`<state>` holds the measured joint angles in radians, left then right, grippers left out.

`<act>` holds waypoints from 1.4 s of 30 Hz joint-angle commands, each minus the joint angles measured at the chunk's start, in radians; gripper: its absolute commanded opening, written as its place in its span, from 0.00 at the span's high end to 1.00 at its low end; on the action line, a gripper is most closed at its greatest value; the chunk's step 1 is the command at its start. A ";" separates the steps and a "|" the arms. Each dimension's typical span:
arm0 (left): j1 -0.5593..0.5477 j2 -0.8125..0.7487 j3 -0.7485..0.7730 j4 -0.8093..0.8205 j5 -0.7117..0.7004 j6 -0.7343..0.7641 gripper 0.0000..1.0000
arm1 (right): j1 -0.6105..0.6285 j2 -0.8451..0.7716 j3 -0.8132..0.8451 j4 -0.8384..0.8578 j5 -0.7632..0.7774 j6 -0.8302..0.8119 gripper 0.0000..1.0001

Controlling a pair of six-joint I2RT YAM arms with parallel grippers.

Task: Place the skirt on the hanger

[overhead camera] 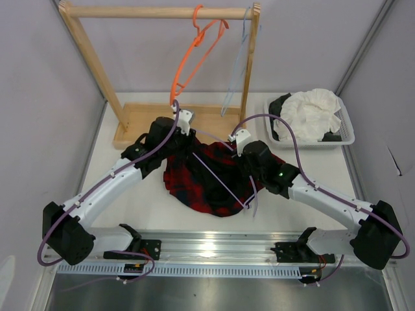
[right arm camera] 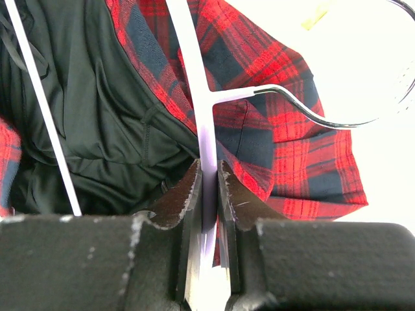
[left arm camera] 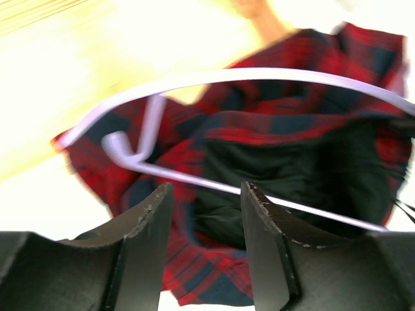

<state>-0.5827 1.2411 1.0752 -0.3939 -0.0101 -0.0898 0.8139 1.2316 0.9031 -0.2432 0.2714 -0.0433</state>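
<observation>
Jaws of right gripper [right arm camera: 209,167] pinched the lavender hanger [right arm camera: 188,65] arm, left gripper [left arm camera: 207,191] jaws hung spread, empty, at 11 o'clock of the plaid skirt [overhead camera: 207,188] heaped beneath; dragging fabric might twist the thin arm out of that pinch.

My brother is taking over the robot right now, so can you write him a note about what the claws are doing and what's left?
The right claw is shut on the lavender hanger, pinching one thin bar.
The left claw is open, holding nothing, just above the plaid skirt.
The skirt lies crumpled on the table between the arms, with the hanger on top of it.
Done: hanger gripped.
Left: get the skirt onto the hanger.
</observation>
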 commanded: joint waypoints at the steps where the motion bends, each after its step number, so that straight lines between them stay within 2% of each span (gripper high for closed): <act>1: 0.035 -0.037 -0.011 -0.011 -0.197 -0.099 0.48 | -0.005 -0.031 0.008 0.030 -0.014 0.016 1.00; 4: 0.079 -0.043 -0.015 0.013 -0.189 -0.149 0.46 | -0.005 -0.035 0.007 0.027 -0.029 0.013 1.00; 6: 0.116 -0.046 -0.017 0.052 -0.127 -0.166 0.45 | -0.009 -0.043 0.005 0.028 -0.035 0.013 1.00; 16: 0.248 -0.008 -0.009 0.127 0.005 -0.171 0.42 | -0.009 -0.043 0.005 0.025 -0.057 0.010 1.00; 24: 0.363 0.090 -0.003 0.234 0.264 -0.180 0.42 | -0.007 -0.046 0.010 0.022 -0.078 0.005 1.00; 25: 0.374 0.104 0.009 0.245 0.351 -0.177 0.42 | -0.009 -0.046 0.010 0.022 -0.081 0.003 1.00; 27: 0.395 0.139 0.012 0.273 0.424 -0.162 0.42 | -0.010 -0.046 0.010 0.022 -0.095 0.000 1.00; 28: 0.403 0.150 0.012 0.288 0.517 -0.160 0.42 | -0.012 -0.046 0.013 0.019 -0.101 -0.001 1.00; 32: 0.417 0.205 0.035 0.337 0.683 -0.128 0.43 | -0.016 -0.050 0.013 0.019 -0.116 -0.009 1.00; 37: 0.417 0.242 0.045 0.352 0.791 -0.134 0.50 | -0.032 -0.043 0.020 0.015 -0.106 -0.003 1.00; 42: 0.417 0.244 0.037 0.348 0.876 -0.110 0.51 | -0.045 -0.035 0.034 0.015 -0.115 -0.004 1.00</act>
<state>-0.1673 1.4845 1.0760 -0.0837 0.7235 -0.2317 0.7773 1.2198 0.9024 -0.2798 0.1661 -0.0521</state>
